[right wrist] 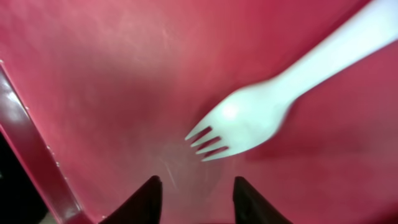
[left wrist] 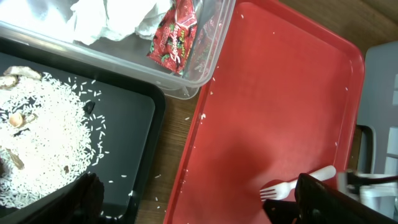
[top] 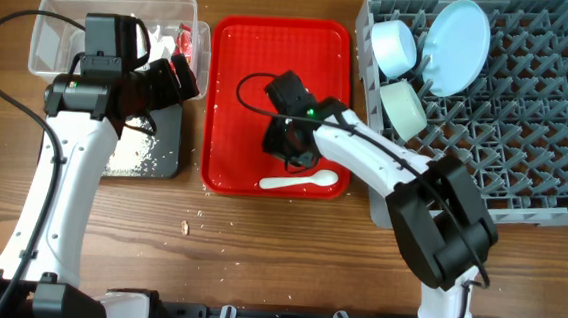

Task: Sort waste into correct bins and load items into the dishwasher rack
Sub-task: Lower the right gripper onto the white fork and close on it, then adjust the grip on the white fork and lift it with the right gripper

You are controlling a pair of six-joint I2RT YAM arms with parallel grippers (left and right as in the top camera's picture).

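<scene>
My right gripper [top: 290,147] [right wrist: 196,202] is open and empty, low over the flat red tray [top: 238,76], with the white fork [right wrist: 249,118] lying just ahead of its fingertips. The fork also shows in the left wrist view [left wrist: 298,184]. The white spoon [top: 298,183] lies at the tray's front edge. My left gripper [top: 174,79] [left wrist: 199,211] is open and empty over the gap between the black tray [top: 161,158] and the red tray. The clear tub [top: 48,22] holds white tissue [left wrist: 112,18] and the red wrapper [left wrist: 174,37]. Brown food scraps [left wrist: 15,118] lie among rice in the black tray.
The grey dishwasher rack [top: 528,116] at the right holds the pale blue plate [top: 457,46] on edge and two bowls [top: 392,46] [top: 404,105]. Rice grains are scattered on the wood between the trays [left wrist: 177,149]. No yellow cup is in view.
</scene>
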